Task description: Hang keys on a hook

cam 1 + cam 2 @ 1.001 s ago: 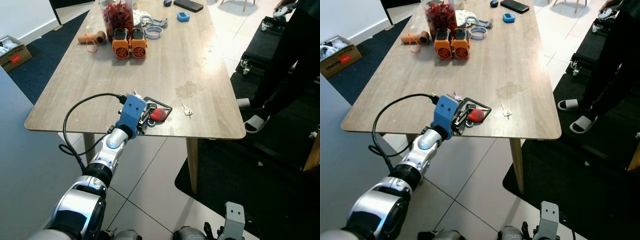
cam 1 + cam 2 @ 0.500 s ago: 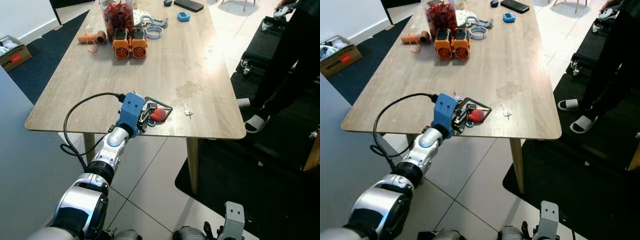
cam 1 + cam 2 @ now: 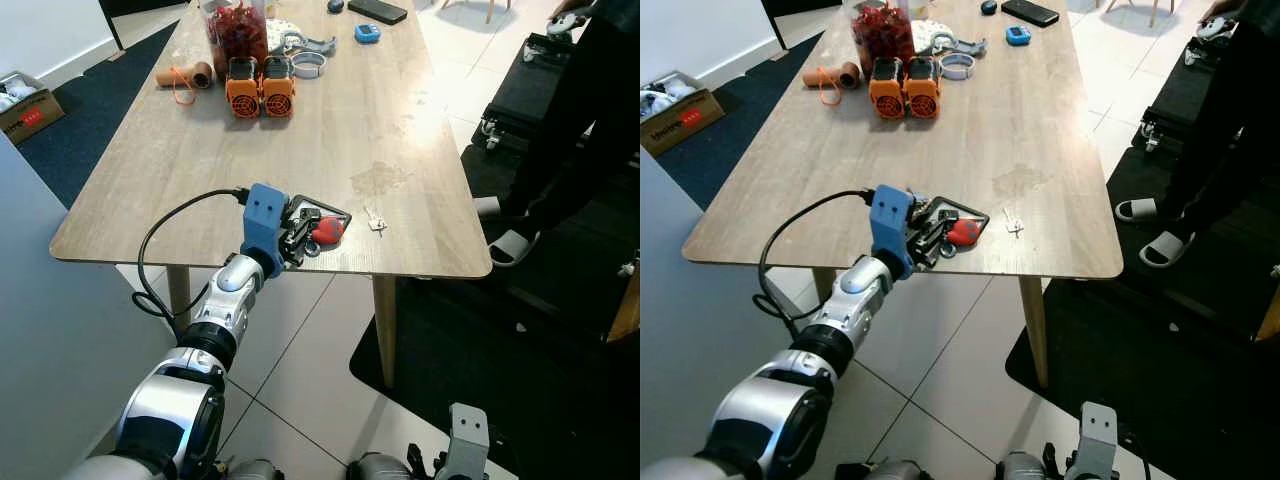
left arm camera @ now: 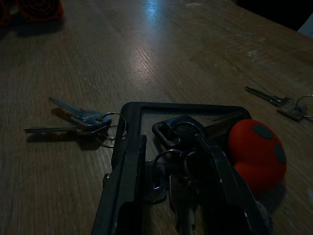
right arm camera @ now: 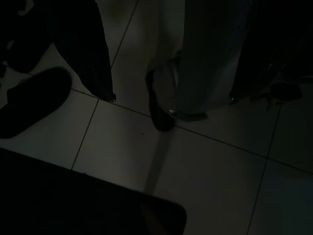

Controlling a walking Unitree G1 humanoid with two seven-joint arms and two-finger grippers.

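Left gripper (image 4: 176, 196) sits low at the near edge of the light wooden table (image 3: 330, 130), its black fingers (image 4: 128, 186) spread either side of a key bunch with a round red fob (image 4: 257, 154). A second bunch of silver keys (image 4: 80, 121) lies just beside the fingertips. Right gripper (image 5: 171, 93) hangs idle over the tiled floor (image 5: 205, 166), fingers wide apart.
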